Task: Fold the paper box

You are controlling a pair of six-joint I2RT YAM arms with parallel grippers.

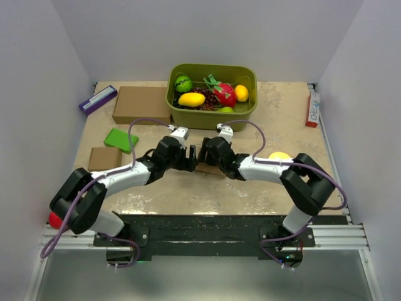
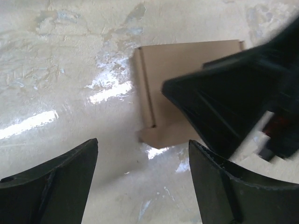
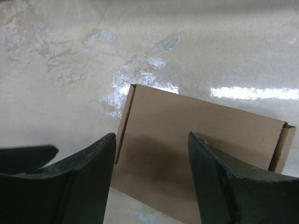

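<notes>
The paper box (image 2: 170, 79) is a flat brown cardboard piece with creased side tabs, lying on the table at its middle. In the top view only a sliver of it (image 1: 211, 169) shows under the two grippers. My left gripper (image 2: 142, 156) is open and empty, over bare table just short of the box's near edge. My right gripper (image 3: 152, 144) is open, its fingers straddling the box's panel (image 3: 201, 135) from above, close to it. One right finger (image 2: 224, 105) covers part of the box in the left wrist view. The grippers (image 1: 192, 158) (image 1: 202, 155) meet tip to tip.
A green bin (image 1: 250, 74) of toy fruit stands at the back. A large brown carton (image 1: 141, 104), a purple box (image 1: 98, 99), a green block (image 1: 121, 139) and a small brown carton (image 1: 104, 158) lie left. A yellow object (image 1: 279, 155) and a red-white box (image 1: 312, 108) lie right.
</notes>
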